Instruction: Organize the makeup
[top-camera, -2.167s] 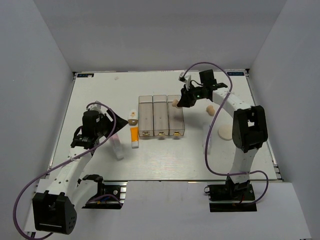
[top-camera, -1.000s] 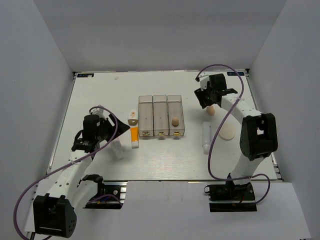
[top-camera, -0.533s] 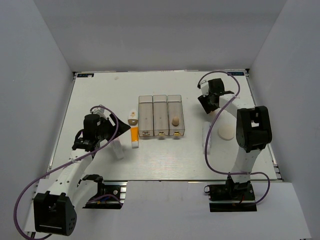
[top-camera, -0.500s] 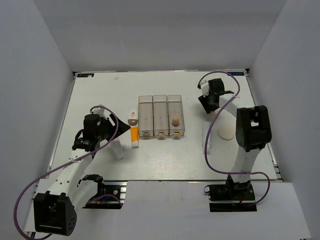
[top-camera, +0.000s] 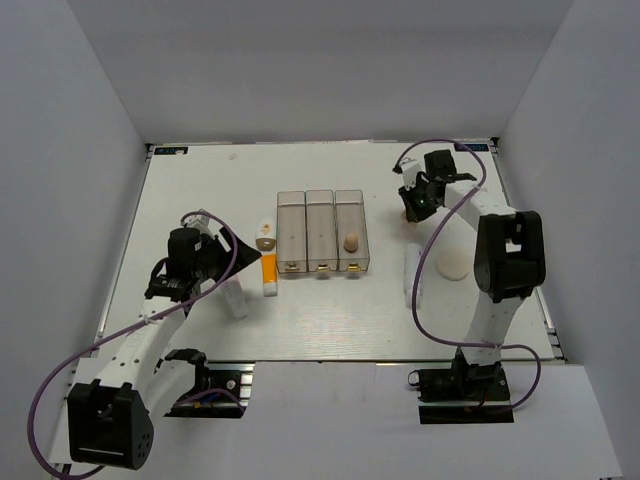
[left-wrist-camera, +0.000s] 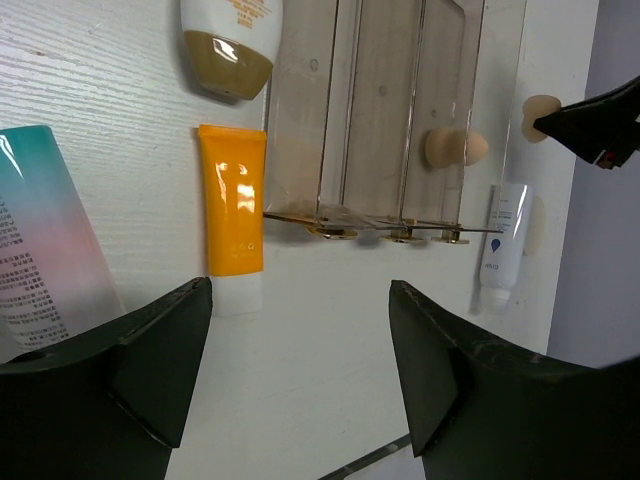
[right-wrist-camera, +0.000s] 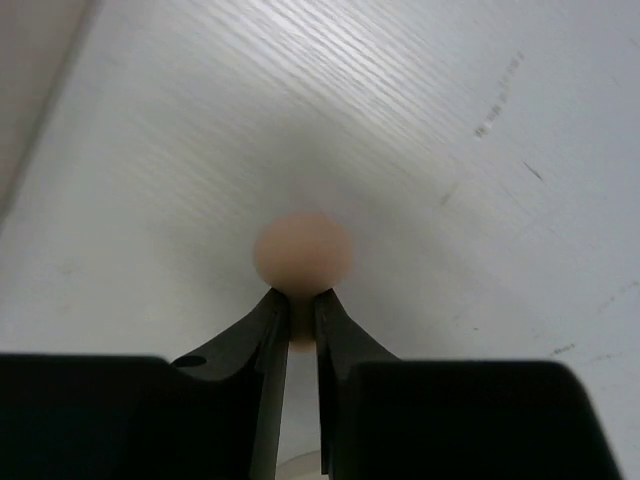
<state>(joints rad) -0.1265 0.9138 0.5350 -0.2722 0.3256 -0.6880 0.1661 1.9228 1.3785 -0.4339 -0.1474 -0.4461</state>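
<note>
My right gripper (top-camera: 411, 207) is shut on a peach egg-shaped sponge (right-wrist-camera: 302, 250), low over the table right of the clear box (top-camera: 322, 232). Its fingers (right-wrist-camera: 266, 330) pinch the sponge's narrow end. Another peach sponge (top-camera: 351, 241) lies in the box's right compartment. My left gripper (top-camera: 213, 262) is open and empty, left of the orange tube (top-camera: 268, 272). The gradient tube (top-camera: 233, 298) lies under it. A plain white tube (top-camera: 411, 272) and a round cream puff (top-camera: 455, 263) lie to the right. In the left wrist view I see the orange tube (left-wrist-camera: 232, 210), the box (left-wrist-camera: 370, 120) and the held sponge (left-wrist-camera: 540, 112).
A white tube with a brown cap (top-camera: 265, 237) lies beside the box's left wall, just behind the orange tube. The box has gold latches on its near side. Grey walls enclose the table on three sides.
My right gripper released one sponge into the box's right compartment, moved right to the second sponge and shut on it. The left arm has stayed almost still.
</note>
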